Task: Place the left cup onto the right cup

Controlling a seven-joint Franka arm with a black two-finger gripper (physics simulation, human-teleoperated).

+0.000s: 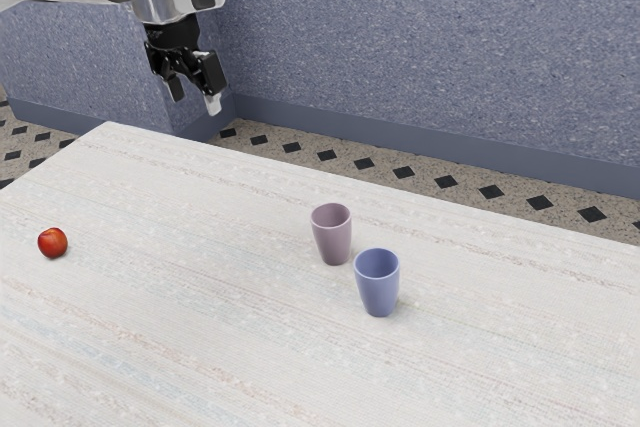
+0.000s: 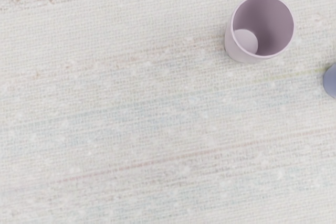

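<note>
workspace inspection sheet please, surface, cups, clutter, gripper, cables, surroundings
surface: pale cloth-textured table, flat, no spills seen
job's things: mauve cup and blue cup, both upright and empty-looking, close together but apart; mauve one sits toward the exterior view's left; not yet stacked
clutter: red apple near the table's edge at the exterior view's left, far from the cups
gripper: gripper high above the table's far corner, fingers apart, holding nothing
cables: nothing seen
surroundings: blue-grey speckled wall; tiled floor with dark diamond pattern behind the table
</note>
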